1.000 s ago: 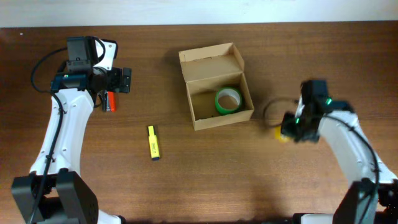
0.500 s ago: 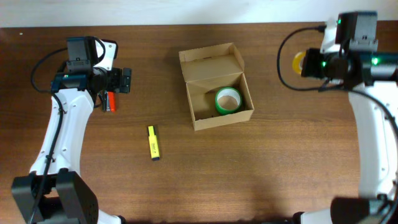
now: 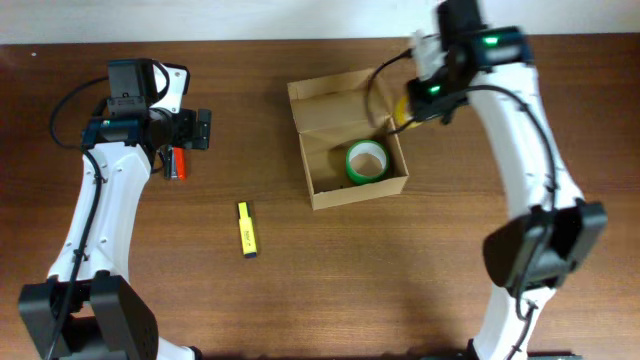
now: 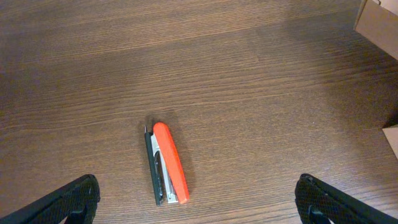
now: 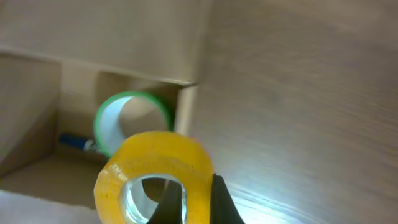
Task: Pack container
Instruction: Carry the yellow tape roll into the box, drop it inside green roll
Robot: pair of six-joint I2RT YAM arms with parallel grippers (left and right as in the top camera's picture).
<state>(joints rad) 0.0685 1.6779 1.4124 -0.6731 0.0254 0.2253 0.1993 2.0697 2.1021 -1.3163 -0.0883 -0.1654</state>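
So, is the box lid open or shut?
Open: the flap of the container stands back, and the green tape roll shows inside.

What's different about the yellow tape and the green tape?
Colour: one roll is the yellow tape, the other is the green tape.
Place: the green tape lies inside the box, while the yellow tape is up in the air by the box's right wall.
Hold: the right gripper is shut on the yellow tape, and nothing holds the green tape.
Both are round rolls with a hole in the middle.
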